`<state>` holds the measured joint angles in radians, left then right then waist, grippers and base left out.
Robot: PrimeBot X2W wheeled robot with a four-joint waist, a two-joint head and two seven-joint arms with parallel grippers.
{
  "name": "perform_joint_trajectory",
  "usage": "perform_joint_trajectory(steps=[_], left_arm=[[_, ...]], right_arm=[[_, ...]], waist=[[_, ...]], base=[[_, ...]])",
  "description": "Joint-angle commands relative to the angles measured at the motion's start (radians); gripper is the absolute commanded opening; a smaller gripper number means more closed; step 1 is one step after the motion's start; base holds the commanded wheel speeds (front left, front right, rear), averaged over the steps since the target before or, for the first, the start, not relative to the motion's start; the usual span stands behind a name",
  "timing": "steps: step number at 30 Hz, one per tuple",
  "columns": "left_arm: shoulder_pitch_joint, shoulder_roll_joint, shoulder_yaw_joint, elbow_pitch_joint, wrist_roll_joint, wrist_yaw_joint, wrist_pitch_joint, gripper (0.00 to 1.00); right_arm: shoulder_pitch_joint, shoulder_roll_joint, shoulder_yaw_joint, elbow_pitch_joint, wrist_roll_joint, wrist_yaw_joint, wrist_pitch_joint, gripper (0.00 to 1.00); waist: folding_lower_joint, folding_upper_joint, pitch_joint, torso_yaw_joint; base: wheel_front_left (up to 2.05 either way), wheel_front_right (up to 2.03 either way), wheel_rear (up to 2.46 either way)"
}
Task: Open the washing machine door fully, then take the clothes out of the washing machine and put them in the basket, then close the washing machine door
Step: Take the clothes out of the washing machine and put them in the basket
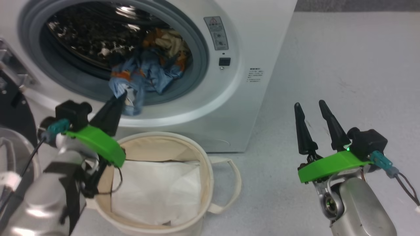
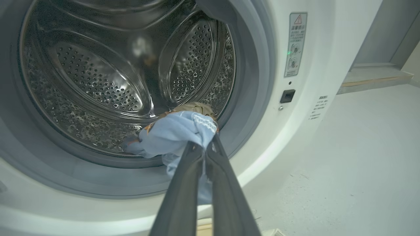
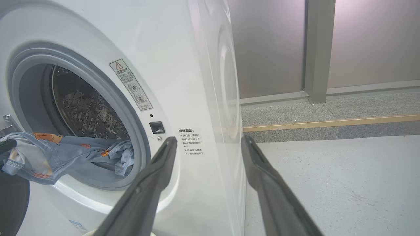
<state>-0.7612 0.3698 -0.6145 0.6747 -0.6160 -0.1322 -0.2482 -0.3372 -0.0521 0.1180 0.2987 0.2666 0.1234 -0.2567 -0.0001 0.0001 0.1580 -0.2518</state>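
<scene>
The white washing machine (image 1: 229, 98) stands with its round opening bare; its door (image 1: 13, 111) hangs swung out at the far left, black rim showing. Blue clothes (image 1: 144, 75) with orange prints spill over the grey rubber ring, cream fabric behind them. My left gripper (image 1: 119, 98) is shut on the blue clothes (image 2: 174, 134) at the opening's lower lip, stretching them out of the drum (image 2: 98, 82). Directly below stands the cream basket (image 1: 203, 164). My right gripper (image 1: 310, 108) hovers open over the floor to the machine's right, its fingers (image 3: 157, 167) empty. The stretched clothes (image 3: 65, 154) also show from the right wrist.
A flat white folded sheet (image 1: 157, 193) lies inside the basket. Pale grey floor (image 1: 344, 65) stretches to the right of the machine. A grey wall and a raised step with a yellow strip (image 3: 328, 123) lie behind the machine.
</scene>
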Motion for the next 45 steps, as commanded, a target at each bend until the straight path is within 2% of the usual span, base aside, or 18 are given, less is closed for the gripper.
perform_joint_trajectory(steps=[1,4,7,19,25,28,32,37,45], left_arm=[[-0.022,0.032,0.035,-0.056,-0.014,0.002,-0.011,0.0],[0.05,0.069,0.035,-0.177,-0.034,0.006,-0.01,0.0],[0.122,0.095,0.044,-0.304,-0.05,0.035,-0.002,0.0],[0.363,0.208,0.067,-0.73,-0.049,0.217,0.077,0.0],[0.425,0.237,0.076,-0.847,-0.065,0.263,0.114,0.0],[0.439,0.241,0.075,-0.846,-0.068,0.275,0.123,0.0],[0.45,0.224,0.063,-0.769,-0.093,0.255,0.118,0.0],[0.446,0.179,0.056,-0.637,-0.141,0.213,0.099,0.0],[0.38,0.086,0.031,-0.295,-0.17,0.107,0.039,0.0]], right_arm=[[0.001,0.002,0.024,-0.027,-0.006,0.007,-0.005,1.0],[0.007,0.002,0.021,-0.016,-0.012,0.007,-0.005,1.0],[0.012,0.002,0.021,-0.011,-0.012,0.007,-0.005,1.0],[0.03,0.002,0.025,0.014,-0.016,0.007,-0.005,1.0],[0.033,0.002,0.029,0.019,-0.014,0.007,-0.005,1.0],[0.029,0.002,0.03,0.018,-0.015,0.007,-0.005,1.0],[0.022,0.002,0.029,0.017,-0.017,0.007,-0.005,1.0],[0.018,0.002,0.026,0.015,-0.016,0.007,-0.005,1.0],[0.004,0.002,0.026,0.005,-0.018,0.007,-0.005,1.0]], waist=[[0.0001,-0.0001,-0.019,0.015],[0.0001,-0.0001,-0.032,0.029],[0.0001,-0.0001,-0.042,0.041],[0.0001,-0.0001,-0.099,0.08],[0.0001,-0.0001,-0.104,0.091],[0.0001,-0.0001,-0.098,0.092],[0.0001,-0.0001,-0.087,0.089],[0.0001,-0.0001,-0.079,0.081],[0.0001,-0.0001,-0.049,0.059]], base=[[0.0,0.0,0.0],[0.0,0.0,0.0],[0.0,0.0,0.0],[0.0,0.0,0.0],[0.0,0.0,0.0],[0.0,0.0,0.0],[0.0,0.0,0.0],[0.0,0.0,0.0],[0.0,0.0,0.0]])
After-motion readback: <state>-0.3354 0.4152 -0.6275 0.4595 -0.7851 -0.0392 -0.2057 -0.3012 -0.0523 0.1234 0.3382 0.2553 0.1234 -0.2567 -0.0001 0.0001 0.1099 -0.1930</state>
